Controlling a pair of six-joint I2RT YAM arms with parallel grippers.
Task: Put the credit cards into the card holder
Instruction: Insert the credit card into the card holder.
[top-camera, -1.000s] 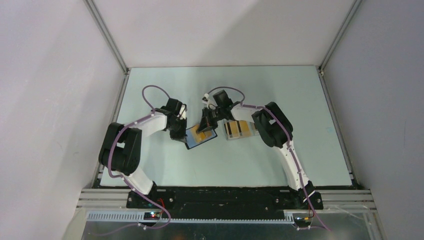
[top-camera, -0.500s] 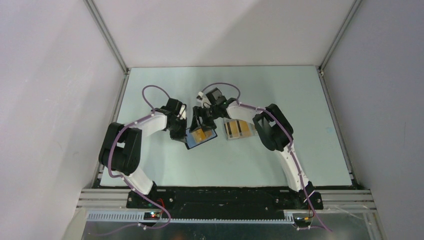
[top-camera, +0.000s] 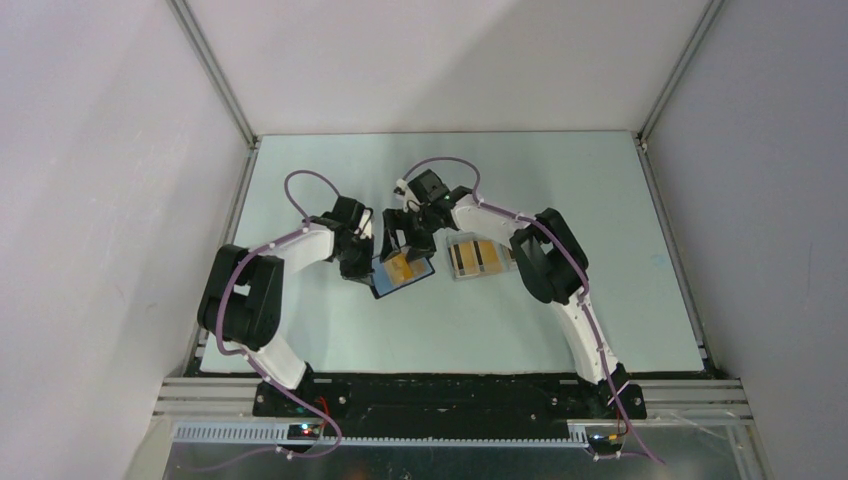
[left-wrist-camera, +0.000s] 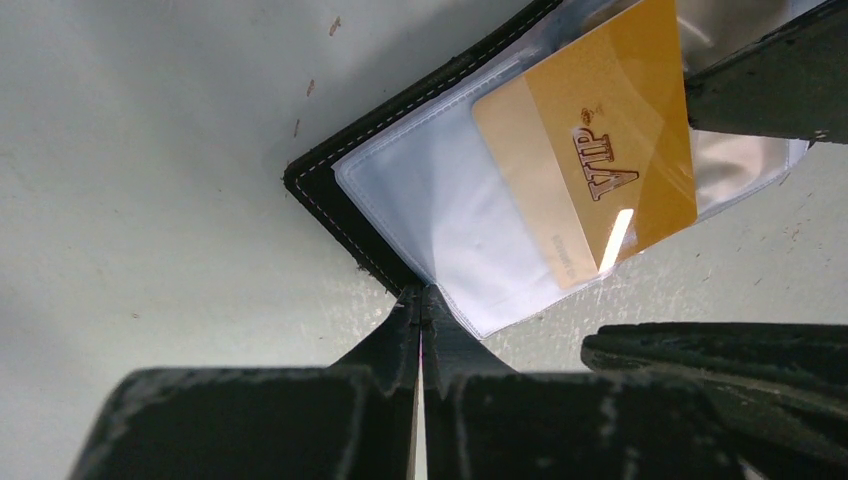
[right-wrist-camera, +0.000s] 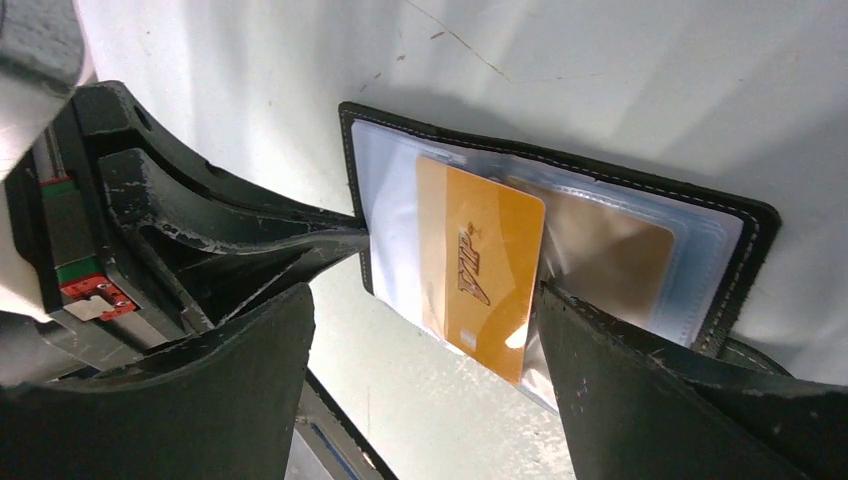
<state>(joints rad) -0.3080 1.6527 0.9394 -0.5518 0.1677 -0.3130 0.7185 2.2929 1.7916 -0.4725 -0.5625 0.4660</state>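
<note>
Right, card holder (top-camera: 402, 272) lies opened flat on the table (top-camera: 600, 200), approx centre, black stitched edge round clear sleeves. One gold credit card (right-wrist-camera: 480, 265) marked VIP sits part-way in a sleeve: one end under the plastic, other end poking out over the holder's middle. A 2nd brownish card shows dimly thru the next sleeve. Left gripper (left-wrist-camera: 418, 320) is closed tight, tips meeting right at the holder's edge nr a corner; can't tell if any leather is nipped betw. them. Right gripper (right-wrist-camera: 425, 300) hangs over the holder w/ jaws spread wide, one each side of the VIP card, gripping nothing. Just right of the holder, by the right arm, the other cards (top-camera: 475, 258) lie side by side, orange-yellow w/ black stripes.
</note>
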